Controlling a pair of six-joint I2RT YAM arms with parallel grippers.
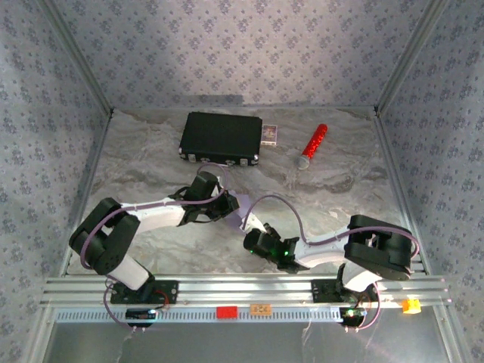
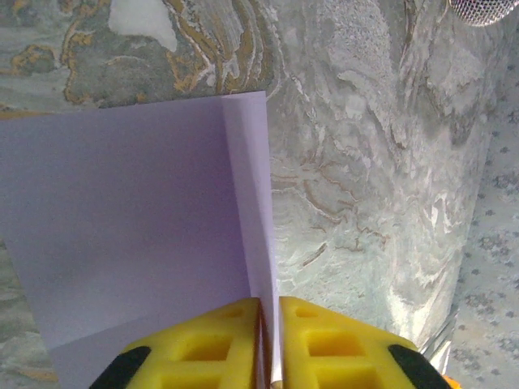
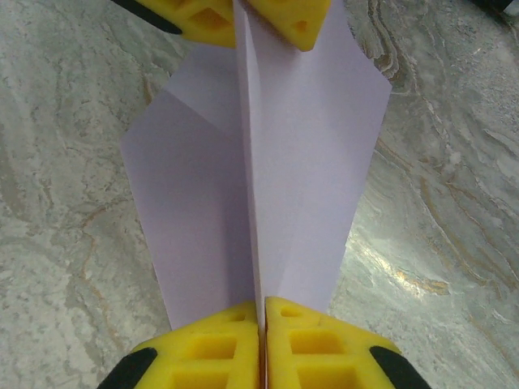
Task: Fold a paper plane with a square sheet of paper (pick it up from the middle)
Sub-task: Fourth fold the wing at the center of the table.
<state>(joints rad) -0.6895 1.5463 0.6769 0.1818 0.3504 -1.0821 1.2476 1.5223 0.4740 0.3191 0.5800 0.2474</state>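
Lilac paper plane (image 3: 300, 162), crease pinched between both jaws

Bench (image 1: 340, 174): grey-white marbled surface, gold veining up close. Walls (image 1: 249, 45) at 9, 12, 3 o'clock: pale lilac floral print. Aluminium posts (image 1: 76, 57) at rear corners. Slotted rail (image 1: 242, 286) at 6 o'clock. Soft, even light.

paper plane (image 1: 243, 215) mostly hidden in top view, card box (image 1: 270, 134) print unreadable
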